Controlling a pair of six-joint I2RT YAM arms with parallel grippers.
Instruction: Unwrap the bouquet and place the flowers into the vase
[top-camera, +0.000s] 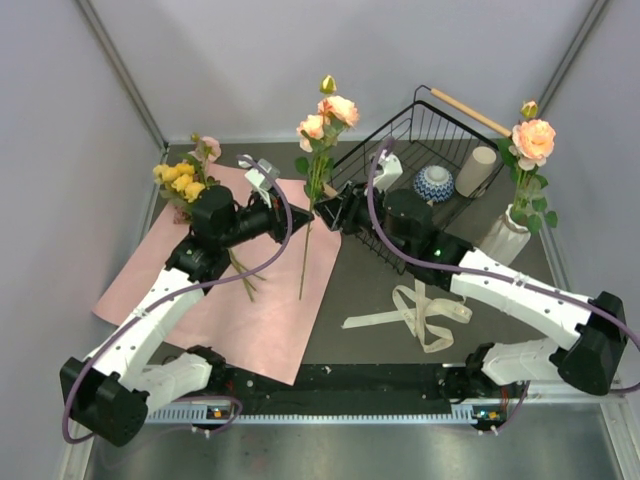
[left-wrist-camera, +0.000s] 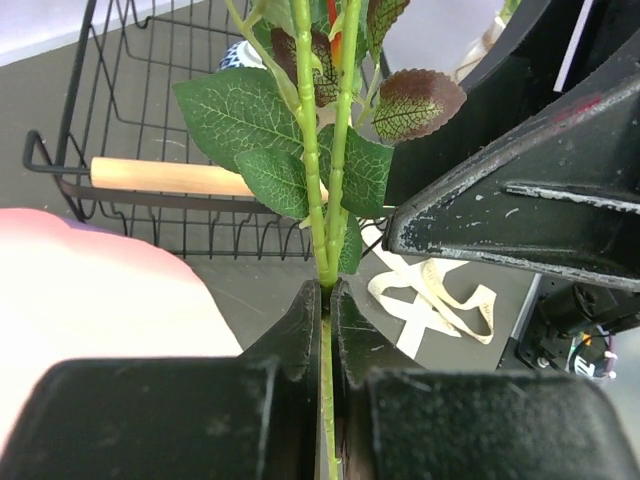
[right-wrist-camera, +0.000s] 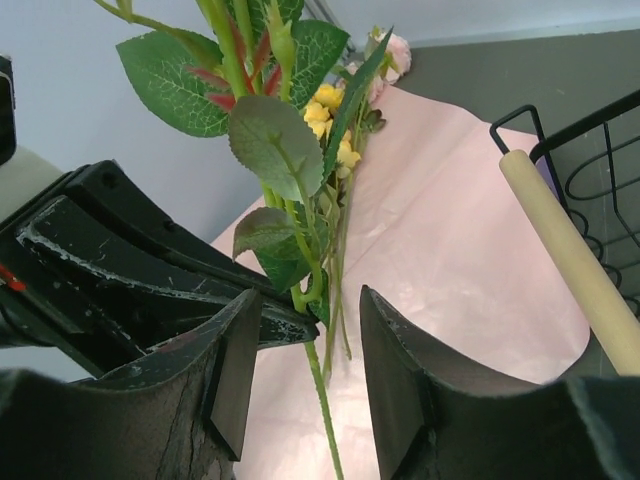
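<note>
Holds the peach rose (top-camera: 317, 175) upright over the edge of the pink paper (top-camera: 260, 300), with the left pincer (left-wrist-camera: 325, 300) clenched on its stem and the right pincer (right-wrist-camera: 310, 300) parted just short of it, likely for handover toward the vase (top-camera: 505, 235) at far right.

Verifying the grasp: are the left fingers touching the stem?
Touching. Left wrist view: the stem sits pinched between both fingers, no gap on either side.

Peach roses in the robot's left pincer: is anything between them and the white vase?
Yes. The right arm and the near edge of the black wire basket lie between the peach roses and the vase, which already holds one rose.
</note>
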